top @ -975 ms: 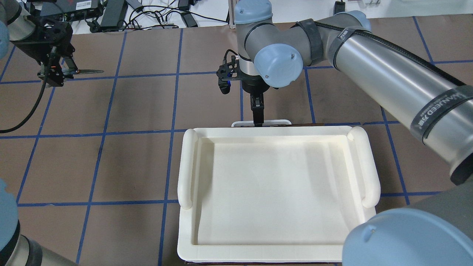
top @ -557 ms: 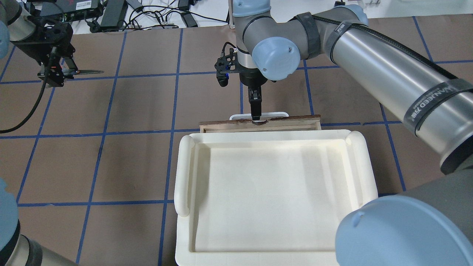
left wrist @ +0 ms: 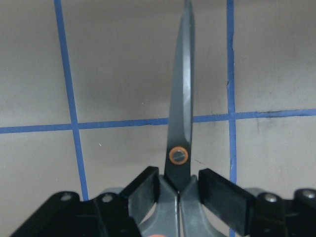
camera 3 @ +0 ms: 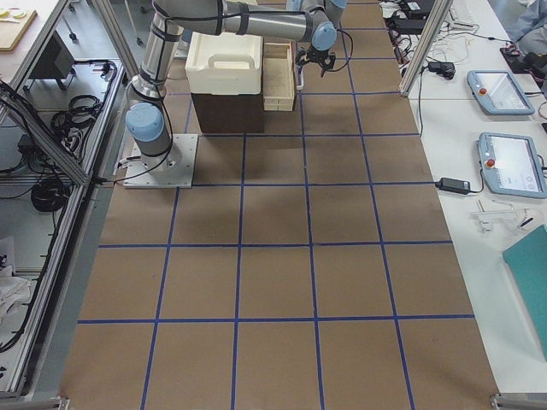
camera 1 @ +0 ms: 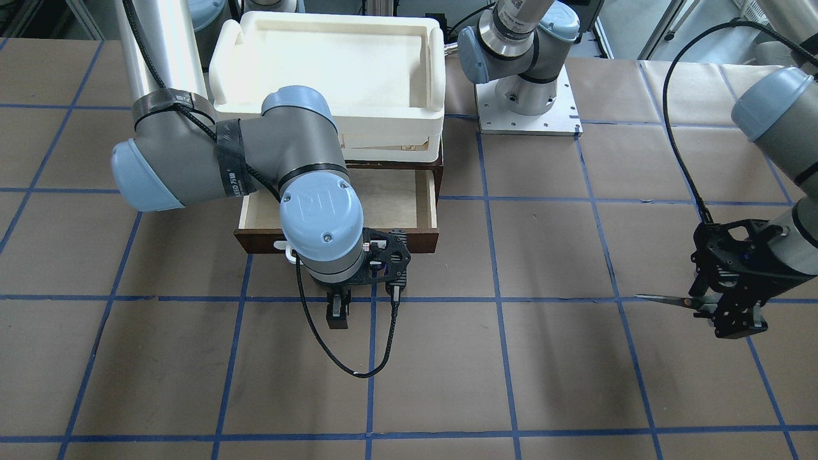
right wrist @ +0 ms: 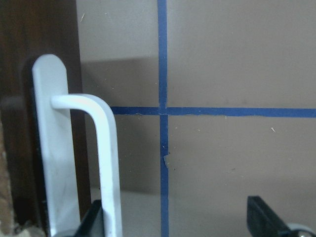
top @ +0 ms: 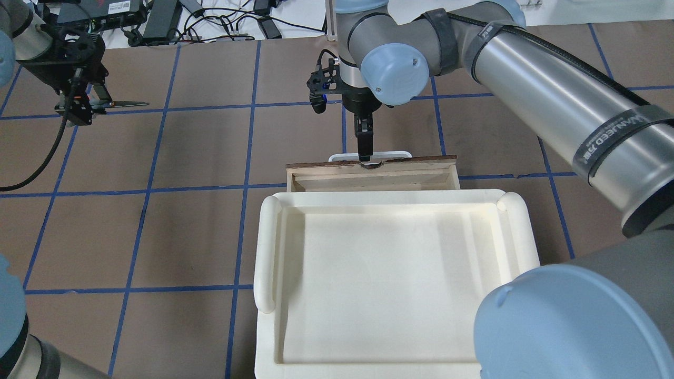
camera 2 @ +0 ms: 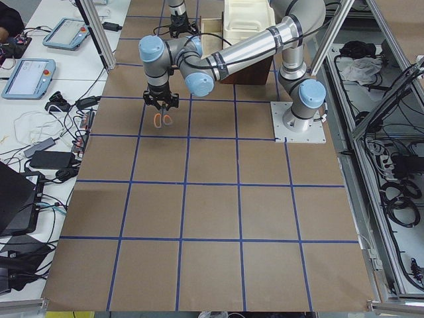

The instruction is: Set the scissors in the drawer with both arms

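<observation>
My left gripper (top: 79,108) is shut on the scissors (top: 124,103) near their pivot and holds them level above the table at the far left, blades pointing toward the middle. The left wrist view shows the dark blades (left wrist: 180,113) sticking out between the closed fingers (left wrist: 148,190). My right gripper (top: 364,150) points down at the white bar handle (top: 392,155) of the brown drawer (top: 368,180). In the right wrist view its fingers stand wide apart with the handle (right wrist: 106,158) against one finger (right wrist: 94,219). The drawer (camera 1: 390,198) is partly open, its pale interior bare.
A cream-white plastic tray (top: 266,247) sits on top of the dark cabinet, covering the rear of the drawer. Cables and electronics (top: 158,21) lie beyond the far table edge. The left arm's base plate (camera 1: 527,105) stands beside the cabinet.
The drawer has slid out from under the tray, away from the robot, with my right gripper moving along at its handle. My left gripper has stayed put with the scissors.
</observation>
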